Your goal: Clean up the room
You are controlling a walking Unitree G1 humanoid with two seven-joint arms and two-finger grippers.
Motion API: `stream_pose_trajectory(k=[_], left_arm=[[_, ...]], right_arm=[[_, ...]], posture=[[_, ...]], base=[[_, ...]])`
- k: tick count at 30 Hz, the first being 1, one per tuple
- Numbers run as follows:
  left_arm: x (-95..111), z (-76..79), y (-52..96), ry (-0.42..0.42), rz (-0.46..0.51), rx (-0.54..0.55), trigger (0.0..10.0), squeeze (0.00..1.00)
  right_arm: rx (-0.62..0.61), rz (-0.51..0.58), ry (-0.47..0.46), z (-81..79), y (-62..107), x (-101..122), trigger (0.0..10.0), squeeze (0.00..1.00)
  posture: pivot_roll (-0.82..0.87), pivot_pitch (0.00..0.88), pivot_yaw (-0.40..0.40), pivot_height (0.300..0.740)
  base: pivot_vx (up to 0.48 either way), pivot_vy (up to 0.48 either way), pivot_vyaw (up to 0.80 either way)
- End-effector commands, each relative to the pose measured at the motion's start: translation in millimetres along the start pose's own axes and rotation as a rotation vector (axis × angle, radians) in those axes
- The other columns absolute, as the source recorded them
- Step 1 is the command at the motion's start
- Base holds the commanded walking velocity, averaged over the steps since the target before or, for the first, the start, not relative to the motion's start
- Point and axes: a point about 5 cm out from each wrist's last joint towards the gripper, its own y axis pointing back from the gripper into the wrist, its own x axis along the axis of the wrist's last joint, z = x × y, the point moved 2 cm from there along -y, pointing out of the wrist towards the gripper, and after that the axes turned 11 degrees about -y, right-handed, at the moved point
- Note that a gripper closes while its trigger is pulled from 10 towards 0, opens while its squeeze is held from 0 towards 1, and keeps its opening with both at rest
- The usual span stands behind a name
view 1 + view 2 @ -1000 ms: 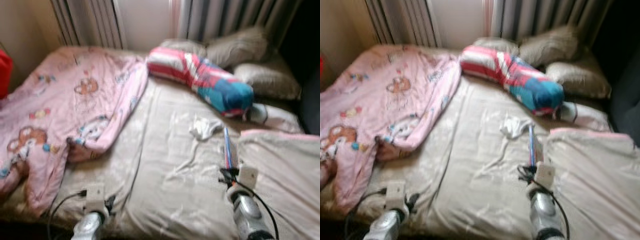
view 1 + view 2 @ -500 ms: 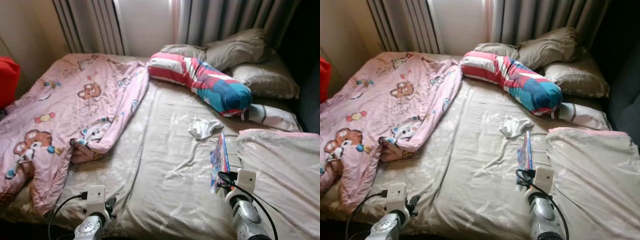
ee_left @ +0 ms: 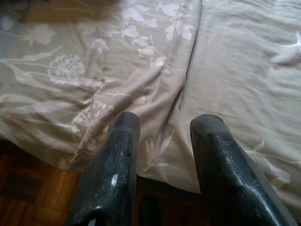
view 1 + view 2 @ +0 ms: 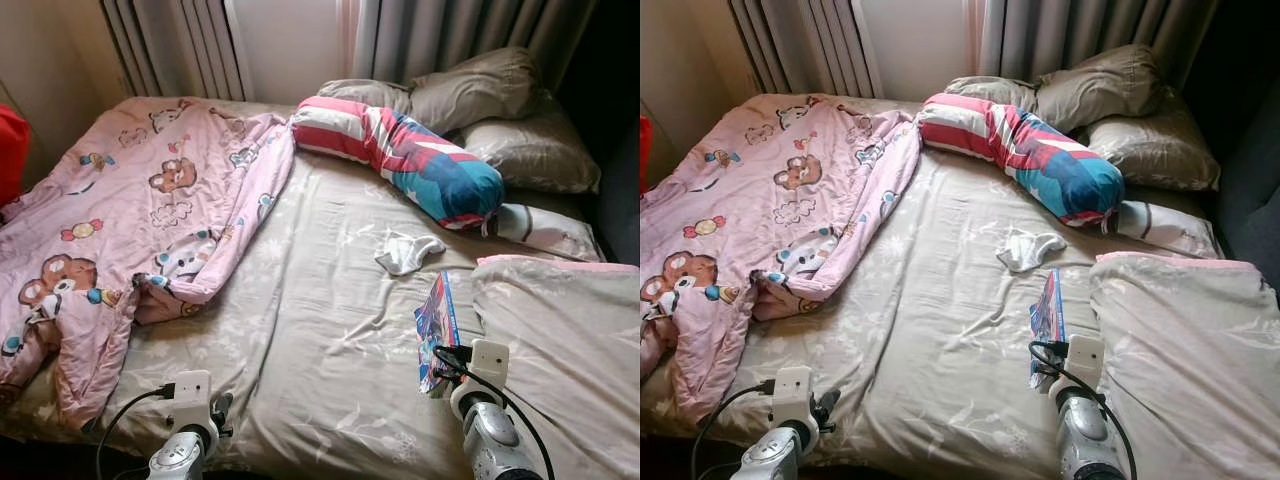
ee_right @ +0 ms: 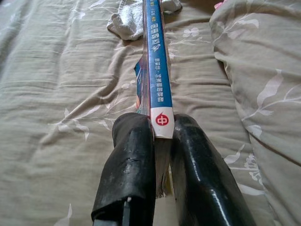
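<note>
Clearly a risky hold: right gripper (image 5: 160, 134) pinched on the book (image 5: 156, 61) at one end of the spine only, edge-up above the bed (image 4: 300, 330), so liable to twist, sag open or slip out under its own weight during any swing or walk. Thin, glossy, blue along the spine, colourful on the cover, pages fanning slightly near the fingers. Just beyond it, a white sock (image 4: 405, 252) on the sheet. Left gripper (image 3: 162, 136) spread, empty, low by the bed's near edge.
</note>
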Motion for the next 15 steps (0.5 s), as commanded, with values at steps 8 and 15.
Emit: stream_pose_trajectory(k=[8,15], left_arm=[[-7.8,-4.5,3.2,-0.003,-0.019,0.008,10.0,0.00],[-8.2,-5.0,3.4,-0.007,-0.019,0.007,10.0,0.00]], right_arm=[[0.002,0.006,0.012,-3.5,-4.0,7.6,10.0,0.00],[0.012,0.035,0.001,-4.4,-3.6,10.3,10.0,0.00]], posture=[[-0.01,0.070,0.008,0.672],[-0.01,0.067,0.009,0.657]], base=[[0.000,0.000,0.00],[0.000,0.000,0.00]])
